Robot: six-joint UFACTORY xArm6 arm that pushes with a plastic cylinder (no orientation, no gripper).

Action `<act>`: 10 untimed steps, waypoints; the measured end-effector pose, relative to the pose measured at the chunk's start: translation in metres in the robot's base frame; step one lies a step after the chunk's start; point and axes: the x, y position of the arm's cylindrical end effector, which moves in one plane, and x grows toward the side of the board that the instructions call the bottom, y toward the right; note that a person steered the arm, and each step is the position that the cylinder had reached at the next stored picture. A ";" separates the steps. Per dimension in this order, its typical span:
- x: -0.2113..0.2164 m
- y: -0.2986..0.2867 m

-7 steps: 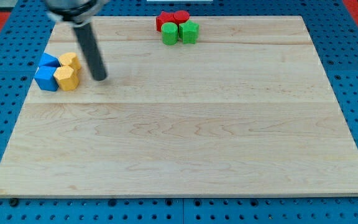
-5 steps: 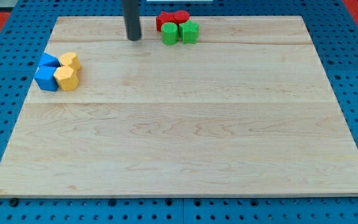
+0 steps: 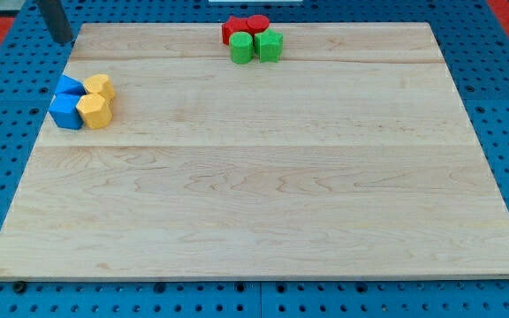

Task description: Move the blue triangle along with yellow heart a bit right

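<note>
The blue triangle and yellow heart look like small, light, rigid blocks that should slide easily on the smooth wooden surface and may twist if struck off-centre; I judge the best contact is the triangle's left face, so it carries the heart rightward. They sit touching near the view's left edge, above a blue block and a yellow block. My tip, a plain rod tool holding nothing, stands off the surface's top-left corner, well apart from them.
</note>
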 end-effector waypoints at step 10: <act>0.121 0.030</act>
